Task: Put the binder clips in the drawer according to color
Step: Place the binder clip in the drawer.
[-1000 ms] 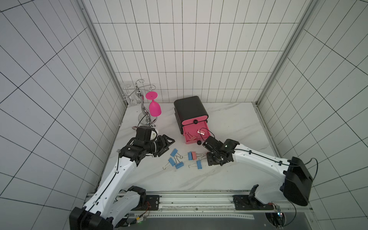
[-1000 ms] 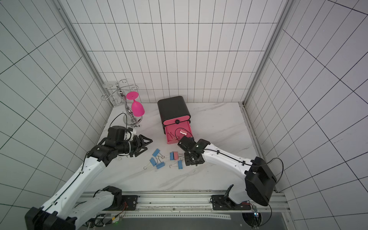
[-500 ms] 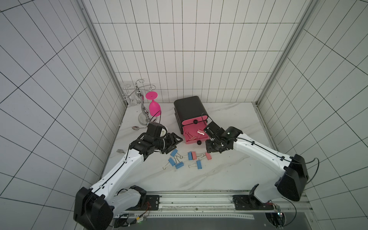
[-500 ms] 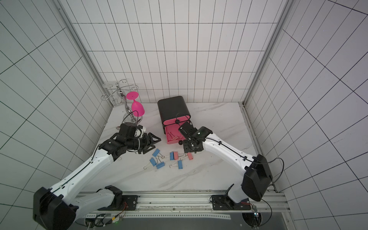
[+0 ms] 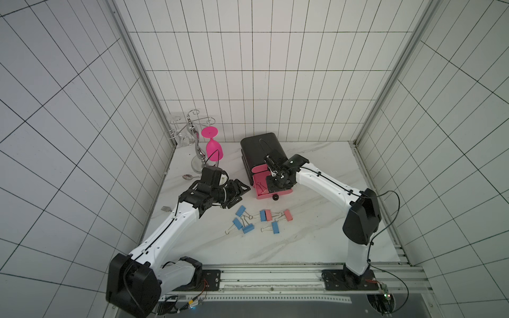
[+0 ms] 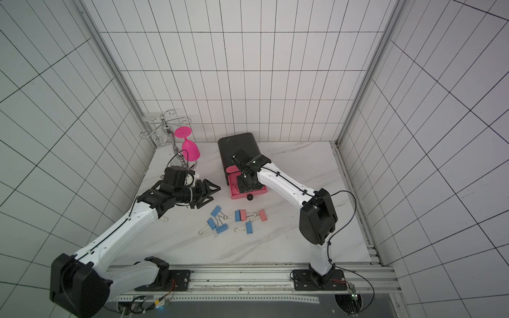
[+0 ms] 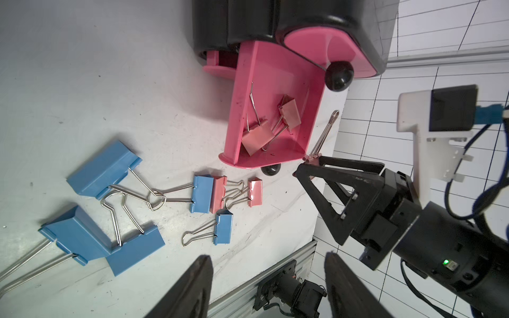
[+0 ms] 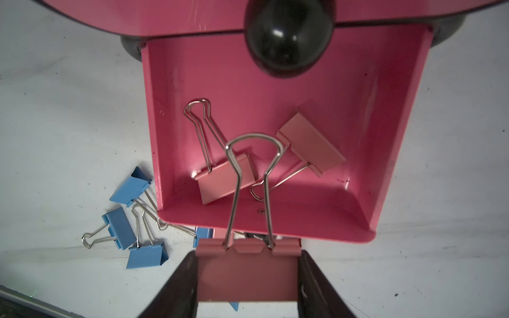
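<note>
- The right fingers (image 8: pixel 316 289) pinch a pink clip (image 8: pixel 246 272) by its body, right at the open drawer's (image 8: pixel 385 124) front lip.
- Two pink clips (image 8: pixel 225 179) are inside. This looks like the drop, so nudge inward, then release.
- The left fingers (image 7: pixel 192 289) are parted and empty, near the loose clips (image 5: pixel 267 215) mid-worktop (image 5: pixel 316 165).
</note>
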`<state>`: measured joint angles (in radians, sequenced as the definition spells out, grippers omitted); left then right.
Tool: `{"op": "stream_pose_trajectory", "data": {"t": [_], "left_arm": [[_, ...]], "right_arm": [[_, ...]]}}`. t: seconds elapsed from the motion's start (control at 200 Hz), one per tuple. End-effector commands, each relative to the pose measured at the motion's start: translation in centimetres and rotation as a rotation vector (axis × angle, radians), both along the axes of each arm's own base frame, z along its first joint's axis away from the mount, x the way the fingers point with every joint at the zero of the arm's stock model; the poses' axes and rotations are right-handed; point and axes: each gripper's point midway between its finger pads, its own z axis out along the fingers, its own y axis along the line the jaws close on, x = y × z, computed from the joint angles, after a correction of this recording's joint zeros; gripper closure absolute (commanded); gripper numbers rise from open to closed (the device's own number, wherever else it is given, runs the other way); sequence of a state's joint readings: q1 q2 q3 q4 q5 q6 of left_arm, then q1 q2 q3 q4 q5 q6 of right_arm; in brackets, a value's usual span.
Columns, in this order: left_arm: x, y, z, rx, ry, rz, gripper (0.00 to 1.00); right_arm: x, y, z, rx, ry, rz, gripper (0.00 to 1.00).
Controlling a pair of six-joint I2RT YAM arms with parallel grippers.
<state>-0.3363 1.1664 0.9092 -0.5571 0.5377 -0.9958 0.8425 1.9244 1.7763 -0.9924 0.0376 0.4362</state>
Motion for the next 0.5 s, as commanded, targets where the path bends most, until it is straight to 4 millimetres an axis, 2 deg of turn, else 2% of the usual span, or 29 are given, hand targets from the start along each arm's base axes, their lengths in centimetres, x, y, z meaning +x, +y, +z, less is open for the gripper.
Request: {"op": "stream_pose_trajectory", "data": {"t": [0.0, 0.12, 0.375, 0.495], "left_arm": [[0.8, 0.3, 1.3, -0.011, -0.047, -0.012, 0.32], [1.0, 1.0, 1.3, -0.012, -0.044, -0.002, 0.32], [1.1, 1.7, 1.2, -0.009, -0.038, 0.006, 0.32], [1.2, 1.9, 1.3, -0.01, -0.039, 0.01, 0.32]], "right_arm": [[0.6, 0.2, -0.3, -0.015, 0.029, 0.027, 0.52], [1.3, 0.8, -0.7, -0.022, 0.035, 0.041, 0.5], [1.9, 1.2, -0.5, -0.017, 0.023, 0.047, 0.32], [2.0, 0.8, -0.1, -0.019, 0.012, 0.039, 0.29]]}}
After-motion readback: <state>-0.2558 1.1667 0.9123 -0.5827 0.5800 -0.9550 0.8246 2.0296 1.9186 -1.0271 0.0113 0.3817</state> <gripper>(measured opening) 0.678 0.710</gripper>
